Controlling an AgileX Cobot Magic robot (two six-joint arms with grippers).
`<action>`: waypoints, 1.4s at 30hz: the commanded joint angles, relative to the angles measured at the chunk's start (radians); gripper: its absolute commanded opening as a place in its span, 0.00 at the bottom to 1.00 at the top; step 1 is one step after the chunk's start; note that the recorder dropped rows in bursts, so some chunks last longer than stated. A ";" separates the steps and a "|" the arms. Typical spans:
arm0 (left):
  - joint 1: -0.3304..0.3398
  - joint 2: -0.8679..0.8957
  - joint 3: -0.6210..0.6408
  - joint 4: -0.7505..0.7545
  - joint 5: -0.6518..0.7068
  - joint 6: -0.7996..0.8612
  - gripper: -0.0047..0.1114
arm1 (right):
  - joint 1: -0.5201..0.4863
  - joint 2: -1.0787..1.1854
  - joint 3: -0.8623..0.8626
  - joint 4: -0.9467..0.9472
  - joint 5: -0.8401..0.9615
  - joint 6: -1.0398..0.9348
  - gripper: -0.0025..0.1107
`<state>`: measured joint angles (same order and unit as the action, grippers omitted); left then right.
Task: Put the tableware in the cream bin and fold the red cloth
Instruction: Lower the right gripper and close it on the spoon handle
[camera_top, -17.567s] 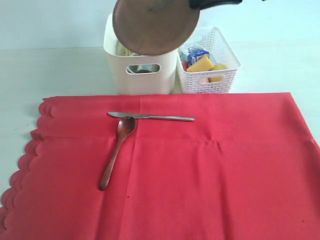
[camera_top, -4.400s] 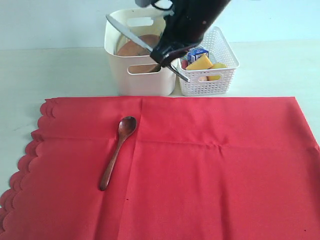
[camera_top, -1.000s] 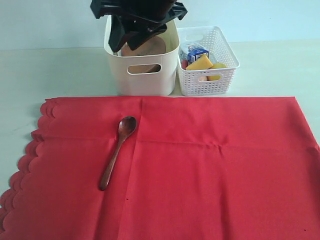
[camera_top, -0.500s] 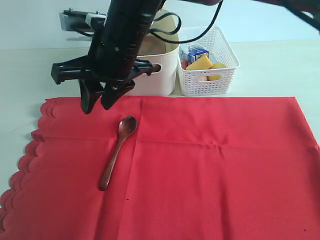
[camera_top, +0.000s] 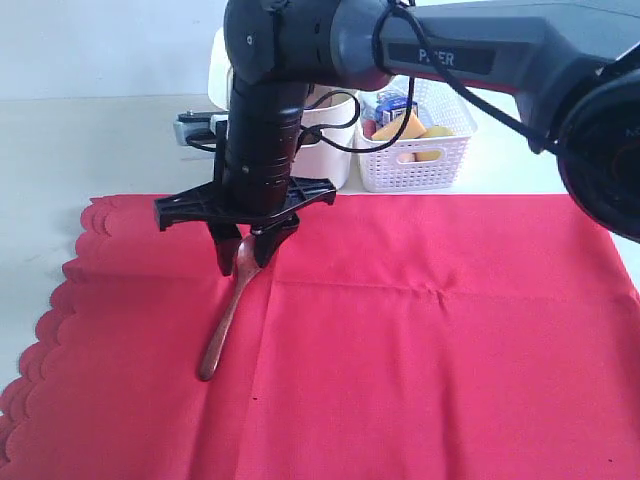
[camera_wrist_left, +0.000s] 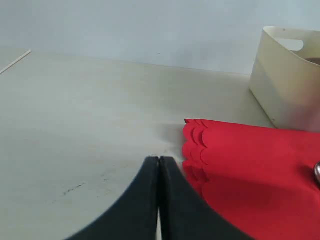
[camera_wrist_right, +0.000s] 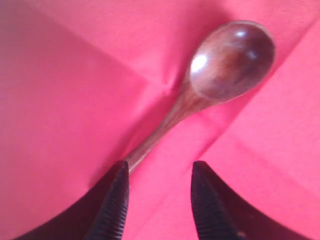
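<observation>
Below the two black fingers of the right gripper (camera_wrist_right: 159, 172), which stand partly apart and point down, lies the dark wooden spoon (camera_wrist_right: 220, 65). The handle passes close to one finger; whether they touch cannot be told, and the jaws have not closed on anything. The spoon lies flat, its bowl up, on the large plain red fabric cloth (camera_top: 430, 370), which is spread over the pale table (camera_top: 90, 140) with its scalloped edge to the left. Behind the arm stands the tall cream plastic bin (camera_top: 330, 160), mostly hidden by it. Just beside the bin on the right is a white lattice basket (camera_top: 420, 165) holding a yellow wedge (camera_top: 400, 127) and a blue-white carton (camera_top: 395, 103). The left gripper (camera_wrist_left: 159, 165) has its fingers pressed together and holds nothing, well above bare table just beside the cloth's scalloped corner.
</observation>
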<state>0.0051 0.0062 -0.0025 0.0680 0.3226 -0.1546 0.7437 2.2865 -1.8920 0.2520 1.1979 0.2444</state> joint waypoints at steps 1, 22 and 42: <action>-0.006 -0.006 0.003 -0.001 -0.004 -0.002 0.05 | 0.032 0.007 0.000 -0.082 -0.038 0.068 0.38; -0.006 -0.006 0.003 -0.001 -0.004 -0.002 0.05 | 0.105 0.067 0.000 -0.142 -0.106 0.396 0.38; -0.006 -0.006 0.003 -0.001 -0.004 -0.002 0.05 | 0.105 0.102 0.000 -0.166 -0.087 0.436 0.26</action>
<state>0.0051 0.0062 -0.0025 0.0680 0.3226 -0.1546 0.8496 2.3906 -1.8920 0.1015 1.1068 0.6755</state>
